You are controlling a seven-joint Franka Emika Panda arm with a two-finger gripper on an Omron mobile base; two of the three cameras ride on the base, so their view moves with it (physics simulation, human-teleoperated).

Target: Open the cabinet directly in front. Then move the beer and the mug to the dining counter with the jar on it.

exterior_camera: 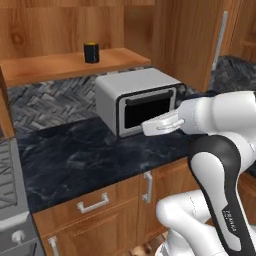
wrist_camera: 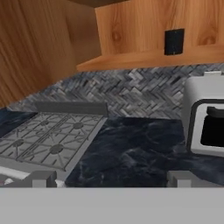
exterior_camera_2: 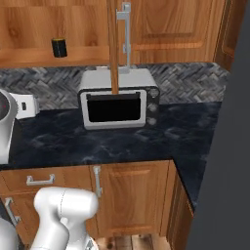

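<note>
End effector has its fingers spread wide, nothing between them, hanging over the dark marble counter. In the left base view the white hand sits just in front of the toaster oven, at about the height of its door. Mug stands upright on the open cabinet shelf, above and well beyond the end effector; in the hand view it shows as a dark block up and to the right of the fingertips. Cabinet door stands open, seen edge-on in the right base view with its silver bar handle just beside it, above the toaster oven. Mug in that view sits on the shelf left of the door. Stove lies ahead-left of the end effector in the hand view, toaster oven ahead-right, herringbone backsplash beyond both. Drawers with silver handles sit under the counter.
</note>
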